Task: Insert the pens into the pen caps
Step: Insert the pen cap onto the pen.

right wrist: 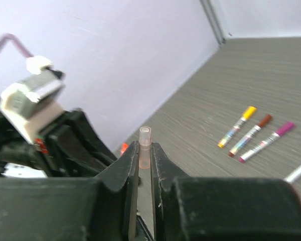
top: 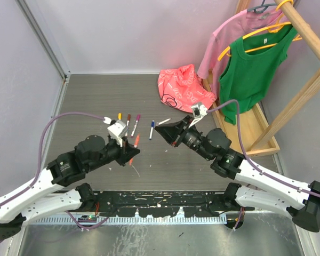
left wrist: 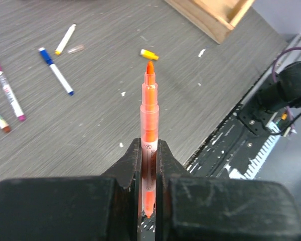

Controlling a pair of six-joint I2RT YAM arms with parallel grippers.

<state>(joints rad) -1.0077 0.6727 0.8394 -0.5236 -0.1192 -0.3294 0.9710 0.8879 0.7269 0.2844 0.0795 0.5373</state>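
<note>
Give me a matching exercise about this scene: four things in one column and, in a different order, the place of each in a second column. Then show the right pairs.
Things
1. orange pen
2. see-through cap
3. blue-ended pen
4. green top

Places
A. hanging on a yellow hanger
B. clamped in the left gripper
C. lying on the table
D. clamped in the right gripper

Pairs: 1-B, 2-D, 3-C, 4-A
</note>
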